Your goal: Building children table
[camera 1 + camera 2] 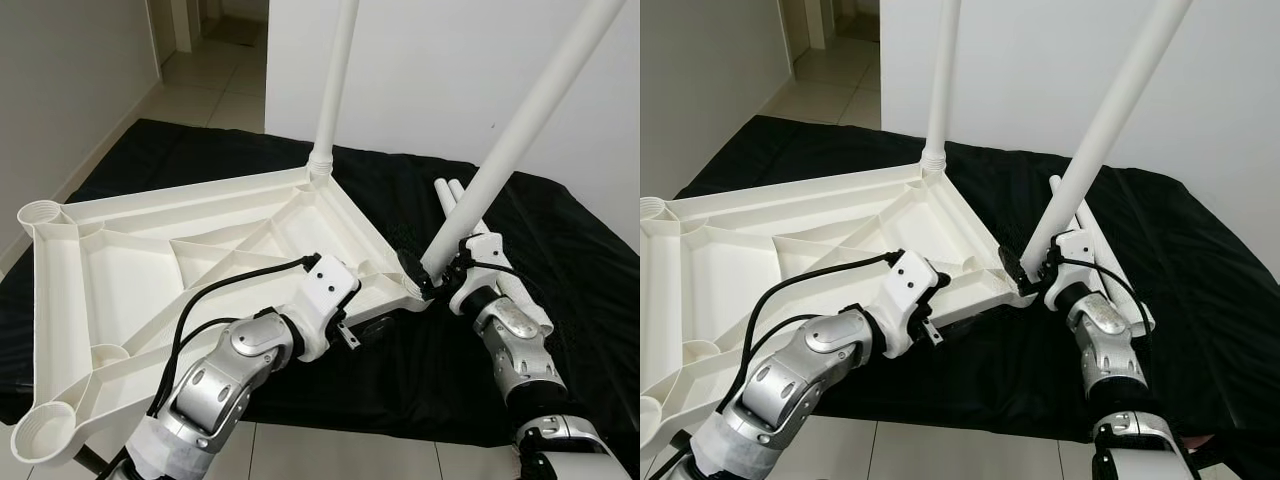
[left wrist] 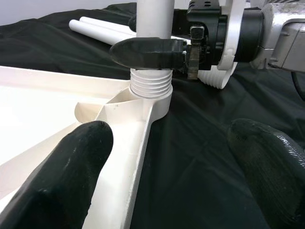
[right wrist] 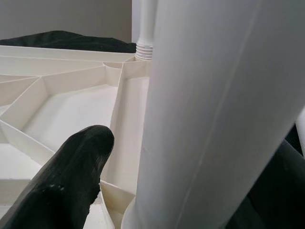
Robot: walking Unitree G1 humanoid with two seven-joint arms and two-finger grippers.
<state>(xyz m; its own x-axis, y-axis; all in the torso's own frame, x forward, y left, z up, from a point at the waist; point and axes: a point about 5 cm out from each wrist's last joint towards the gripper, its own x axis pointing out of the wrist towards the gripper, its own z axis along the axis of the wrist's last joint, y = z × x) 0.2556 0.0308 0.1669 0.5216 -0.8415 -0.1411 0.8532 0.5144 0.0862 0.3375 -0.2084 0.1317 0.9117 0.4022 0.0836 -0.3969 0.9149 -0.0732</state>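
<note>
A white plastic table top (image 1: 150, 260) lies upside down on a black cloth (image 1: 570, 250). One white leg (image 1: 335, 90) stands upright in the far corner socket. A second leg (image 1: 520, 130) leans to the right, its threaded end (image 2: 150, 83) at the near right corner socket. My right gripper (image 1: 425, 275) is open around this leg just above the threads. My left gripper (image 2: 171, 167) is open beside that corner. One of its fingers (image 2: 62, 171) is over the top's inside, the other over the cloth. Two spare legs (image 1: 450, 192) lie on the cloth behind.
Empty sockets show at the far left corner (image 1: 40, 212) and the near left corner (image 1: 45, 432), which overhangs the cloth. A white wall (image 1: 430, 70) stands close behind. Tiled floor (image 1: 350, 450) runs along the near edge, and a corridor (image 1: 210, 60) opens at the back left.
</note>
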